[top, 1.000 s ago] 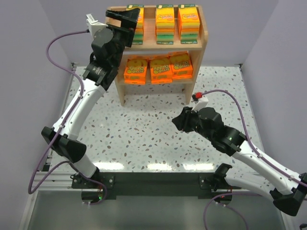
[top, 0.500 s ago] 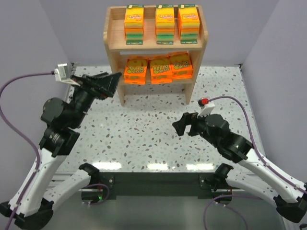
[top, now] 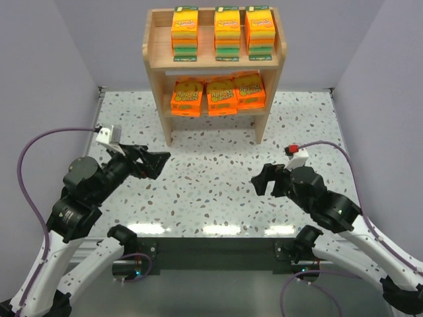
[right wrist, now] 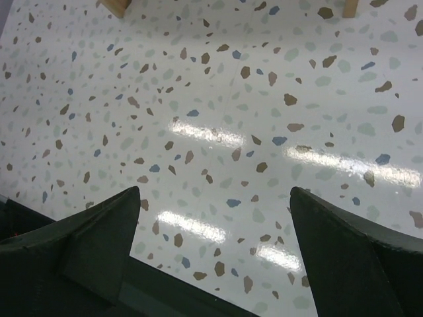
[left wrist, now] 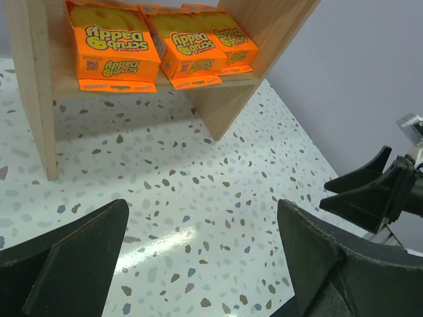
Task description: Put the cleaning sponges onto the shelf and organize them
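Top view: speckled surface (top: 211,198), plain walls (top: 99,39). All six cleaning sponges (top: 227,32) stand on the shelf (top: 154,63): yellow-green stacks (top: 185,32) in a row on its upper tier, flat orange packs (top: 221,96) on its lower. My left claw (top: 155,164) is nearer the shelf than my right claw (top: 261,183). Both are spread and empty.

Left wrist: lower-tier labels read "Scrub Daddy".

Right wrist: bare surface only.

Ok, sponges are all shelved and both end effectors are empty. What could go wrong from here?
The lower-tier packs overhang the shelf at its front edge, so a bump could drag them off. The left end effector and right end effector face each other; inward moves risk collision.
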Robot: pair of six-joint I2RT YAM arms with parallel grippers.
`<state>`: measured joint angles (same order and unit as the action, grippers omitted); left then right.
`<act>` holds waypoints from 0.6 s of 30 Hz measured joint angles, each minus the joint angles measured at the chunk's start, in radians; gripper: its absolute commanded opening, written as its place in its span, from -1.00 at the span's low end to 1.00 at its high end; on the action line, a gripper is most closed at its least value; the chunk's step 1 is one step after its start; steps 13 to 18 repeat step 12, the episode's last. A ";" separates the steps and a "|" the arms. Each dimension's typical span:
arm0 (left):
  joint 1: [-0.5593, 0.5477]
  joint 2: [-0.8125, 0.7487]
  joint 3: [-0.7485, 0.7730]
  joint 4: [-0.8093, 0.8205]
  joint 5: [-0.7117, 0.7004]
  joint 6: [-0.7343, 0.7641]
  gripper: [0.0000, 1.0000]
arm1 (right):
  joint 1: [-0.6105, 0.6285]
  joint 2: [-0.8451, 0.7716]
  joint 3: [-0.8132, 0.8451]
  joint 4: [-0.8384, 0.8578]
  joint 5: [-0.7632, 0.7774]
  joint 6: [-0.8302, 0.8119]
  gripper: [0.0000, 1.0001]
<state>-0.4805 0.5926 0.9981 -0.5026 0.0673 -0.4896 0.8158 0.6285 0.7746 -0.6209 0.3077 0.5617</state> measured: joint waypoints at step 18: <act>0.000 -0.070 0.006 -0.070 0.035 0.068 1.00 | 0.000 -0.173 0.000 -0.105 0.123 0.022 0.97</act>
